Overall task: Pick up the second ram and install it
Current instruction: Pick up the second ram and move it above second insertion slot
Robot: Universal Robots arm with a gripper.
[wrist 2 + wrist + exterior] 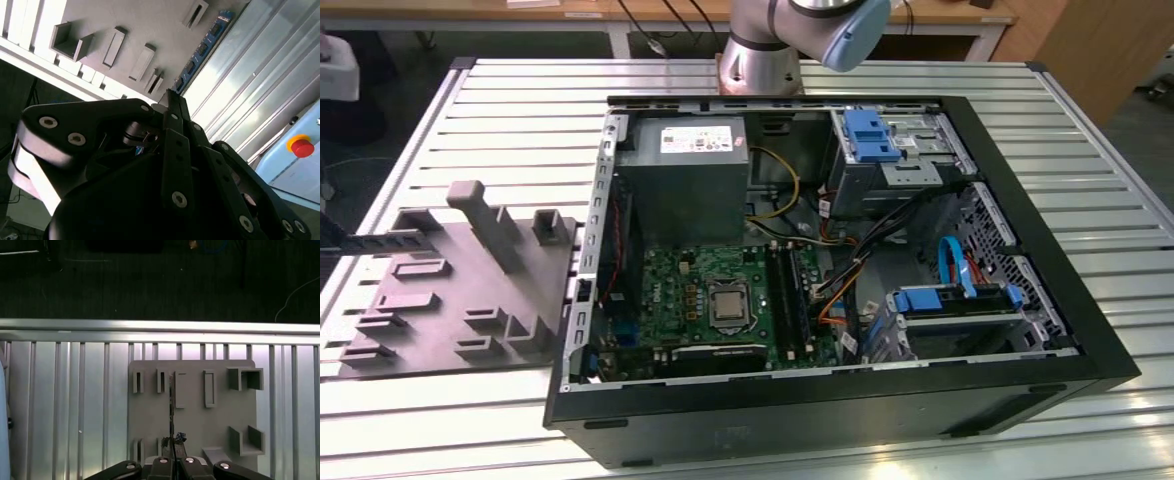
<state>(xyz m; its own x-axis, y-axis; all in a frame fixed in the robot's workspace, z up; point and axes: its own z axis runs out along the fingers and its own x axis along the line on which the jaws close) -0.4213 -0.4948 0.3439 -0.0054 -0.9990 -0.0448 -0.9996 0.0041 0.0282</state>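
One stick, the second ram (202, 49), is pinched at its near end by the end effector (170, 98), whose fingertips press together on it. The second wrist view shows the stick's blue-green face and its row of black chips. There it runs away from the tips along the line where the grey holder tray (150, 25) meets the ribbed counter (260, 65).

The first wrist view shows the same stick edge-on, as a thin dark line over the tray between raised slot blocks. I cannot tell whether it touches the tray. In that view, bare slats lie open on both sides of the tray. Past the tray, the counter ends at a bright rail with dark floor beyond.

The exterior view shows the tray lying just beside the open computer case (854, 400), on the exterior view's left. The motherboard (707, 290) faces up inside the case.
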